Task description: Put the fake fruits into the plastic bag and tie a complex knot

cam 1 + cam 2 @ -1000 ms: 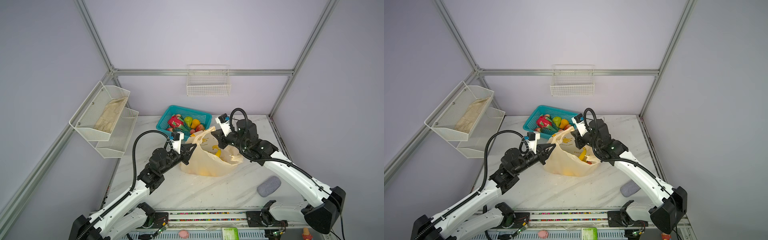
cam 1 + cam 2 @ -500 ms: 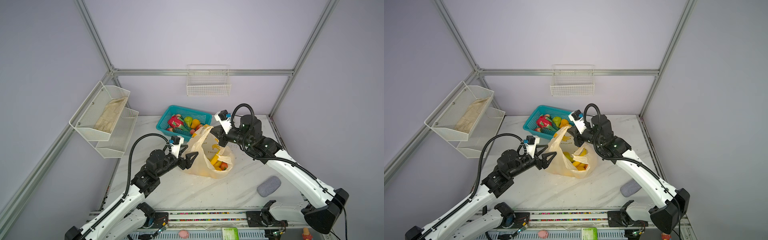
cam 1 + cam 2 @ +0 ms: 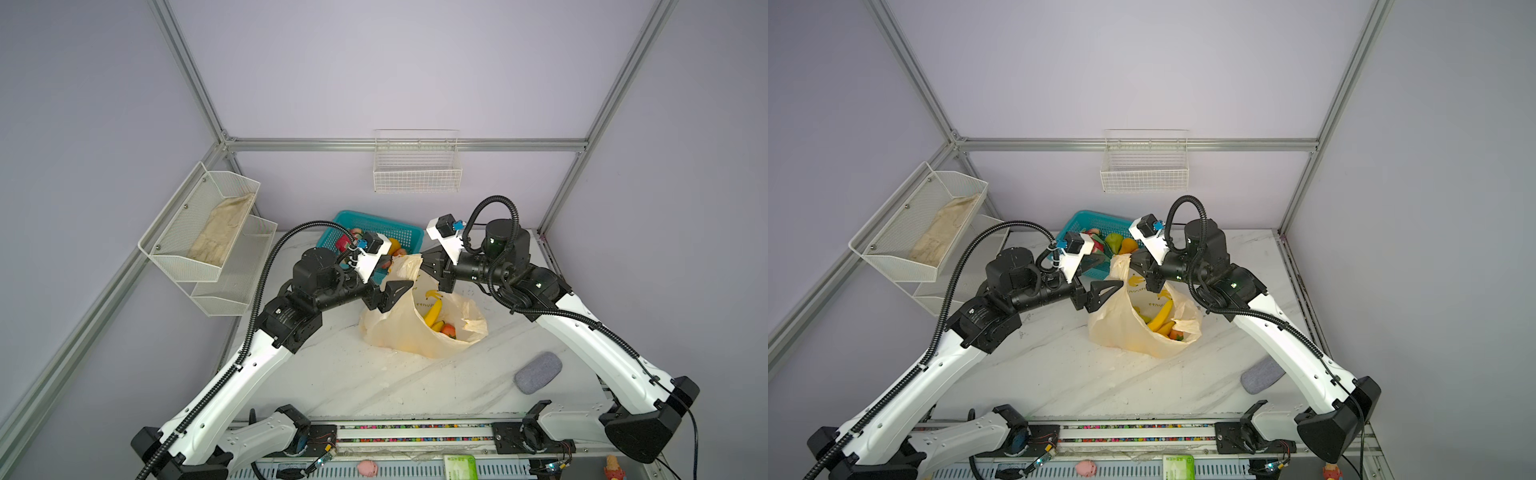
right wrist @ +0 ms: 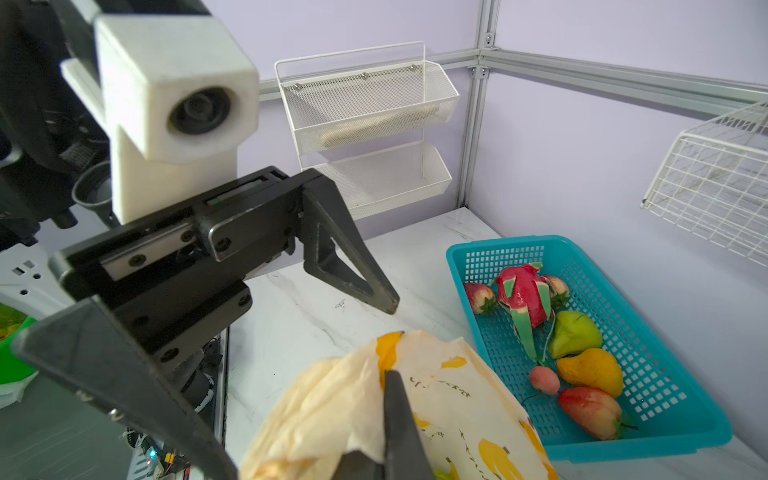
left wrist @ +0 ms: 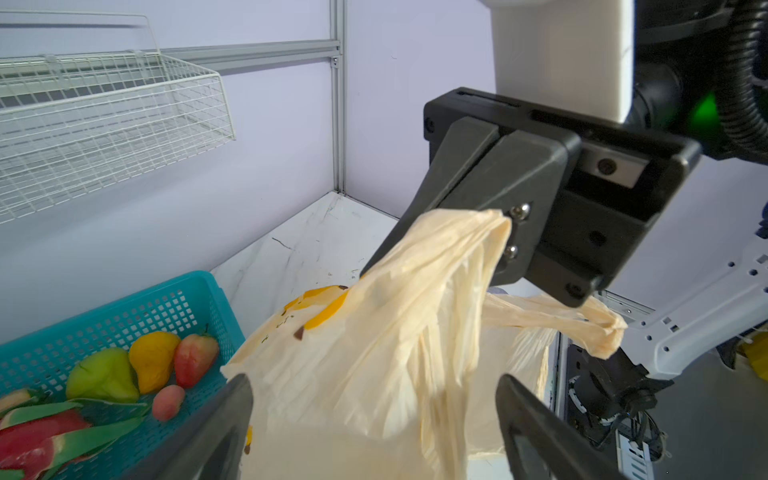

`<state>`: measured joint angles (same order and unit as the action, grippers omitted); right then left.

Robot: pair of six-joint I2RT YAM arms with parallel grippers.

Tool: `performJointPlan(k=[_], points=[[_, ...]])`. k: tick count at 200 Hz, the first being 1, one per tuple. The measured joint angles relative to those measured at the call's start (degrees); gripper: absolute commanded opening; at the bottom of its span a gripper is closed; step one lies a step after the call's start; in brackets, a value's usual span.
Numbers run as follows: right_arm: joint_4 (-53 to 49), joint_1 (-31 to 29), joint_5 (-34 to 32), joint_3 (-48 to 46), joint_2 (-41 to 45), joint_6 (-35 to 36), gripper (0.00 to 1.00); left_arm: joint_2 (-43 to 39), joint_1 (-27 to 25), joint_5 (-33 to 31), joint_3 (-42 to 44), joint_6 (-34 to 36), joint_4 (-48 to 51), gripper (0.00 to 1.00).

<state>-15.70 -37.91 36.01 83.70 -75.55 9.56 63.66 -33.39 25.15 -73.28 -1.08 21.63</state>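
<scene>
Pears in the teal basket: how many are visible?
2. A green pear and an orange pear lie side by side in the teal basket. More pears may be hidden inside the plastic bag.

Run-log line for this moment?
left gripper open near plastic bag | right gripper shut on plastic bag | fake fruits split: bag, basket | handles untied

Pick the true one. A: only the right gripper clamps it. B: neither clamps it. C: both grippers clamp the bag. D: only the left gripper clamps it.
A: the right gripper is shut on the plastic bag's handle, while the left gripper's jaws stand wide open.
</scene>
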Motion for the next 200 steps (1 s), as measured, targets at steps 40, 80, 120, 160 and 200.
performJointPlan(k=[40, 80, 120, 160, 200], points=[[-0.1, 0.0, 2.4, 2.0, -1.5, -1.0, 0.00, 3.3, 0.0, 2.3, -1.6, 1.3, 0.4, 0.86], [-0.1, 0.0, 3.5, 3.8, -2.6, -2.4, 0.00, 4.9, 0.0, 2.8, -1.6, 2.1, 0.5, 0.59], [-0.2, 0.0, 2.1, 5.0, -4.7, -4.3, 0.08, 4.9, 0.0, 1.7, -1.6, 1.1, 0.3, 0.23], [-2.3, 0.2, -8.5, 5.3, -5.0, -6.8, 0.47, 3.6, 0.2, -5.2, -1.0, -3.0, -1.4, 0.00], [-7.1, 1.3, -21.2, 5.0, 0.2, -7.4, 0.57, 0.2, 4.1, -12.9, 2.2, -9.8, -2.2, 0.00]])
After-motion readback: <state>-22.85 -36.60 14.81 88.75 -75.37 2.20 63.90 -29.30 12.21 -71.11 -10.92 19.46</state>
